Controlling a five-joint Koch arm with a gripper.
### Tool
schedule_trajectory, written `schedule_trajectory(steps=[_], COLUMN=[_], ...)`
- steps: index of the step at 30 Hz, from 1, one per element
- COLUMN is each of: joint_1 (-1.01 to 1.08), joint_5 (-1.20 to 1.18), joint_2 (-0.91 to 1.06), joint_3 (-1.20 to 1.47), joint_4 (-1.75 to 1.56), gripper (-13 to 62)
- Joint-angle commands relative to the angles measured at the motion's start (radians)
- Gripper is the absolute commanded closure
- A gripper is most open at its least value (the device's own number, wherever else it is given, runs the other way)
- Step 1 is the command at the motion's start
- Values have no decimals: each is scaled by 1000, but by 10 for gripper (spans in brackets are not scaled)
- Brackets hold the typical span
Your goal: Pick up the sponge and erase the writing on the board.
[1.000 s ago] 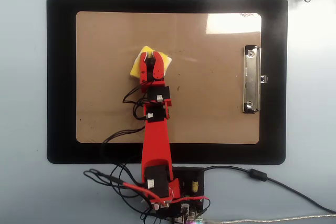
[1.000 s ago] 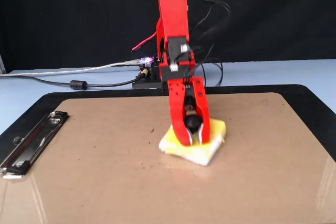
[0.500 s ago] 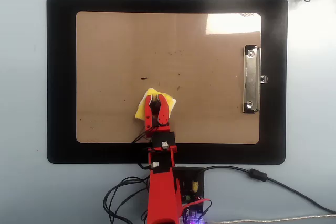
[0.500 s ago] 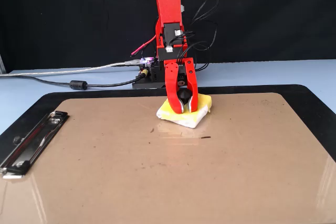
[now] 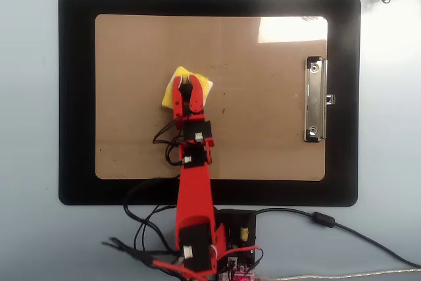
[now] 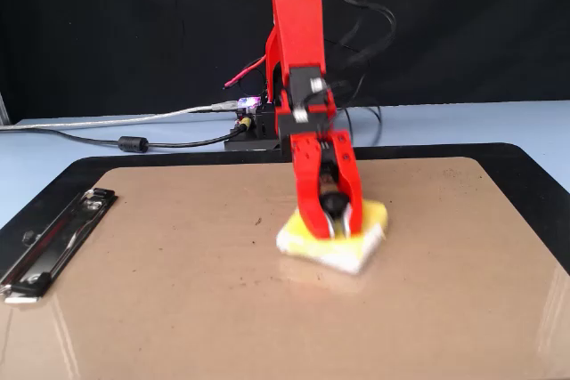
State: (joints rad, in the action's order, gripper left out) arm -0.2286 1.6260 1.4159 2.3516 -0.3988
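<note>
The arm is in the wiping step: the red tool (image 5: 189,83) points down onto the sponge (image 5: 205,85), clenched on the dark knob at its middle, and the sponge lies flat on the board (image 5: 263,136), left of the board's centre in the overhead view and well apart from the metal clip (image 5: 315,99) at the right short edge. In the fixed view the tool (image 6: 333,220) stands nearly upright over the sponge (image 6: 372,217), whose lower face touches the board (image 6: 178,291).

No marker strokes are plain on the board in either view; only a few small dark specks show near the sponge, so most of the erasing looks done, though that is a judgement. The next move probably calls for steady downward pressure and short sideways strokes over any marks left, keeping the sponge flat so the knob does not twist out of the grip.

The sponge is soft yellow foam with a pale edge, square. The board is a smooth, glossy tan sheet with rounded corners, resting on a black mat (image 5: 75,97) upon the pale blue worktop (image 5: 26,129).
</note>
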Motion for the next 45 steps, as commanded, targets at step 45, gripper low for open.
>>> schedule_trajectory(steps=[45], joint_1=[416], joint_5=[6], joint_2=[249], joint_3=[256], joint_4=[-38], gripper=[574])
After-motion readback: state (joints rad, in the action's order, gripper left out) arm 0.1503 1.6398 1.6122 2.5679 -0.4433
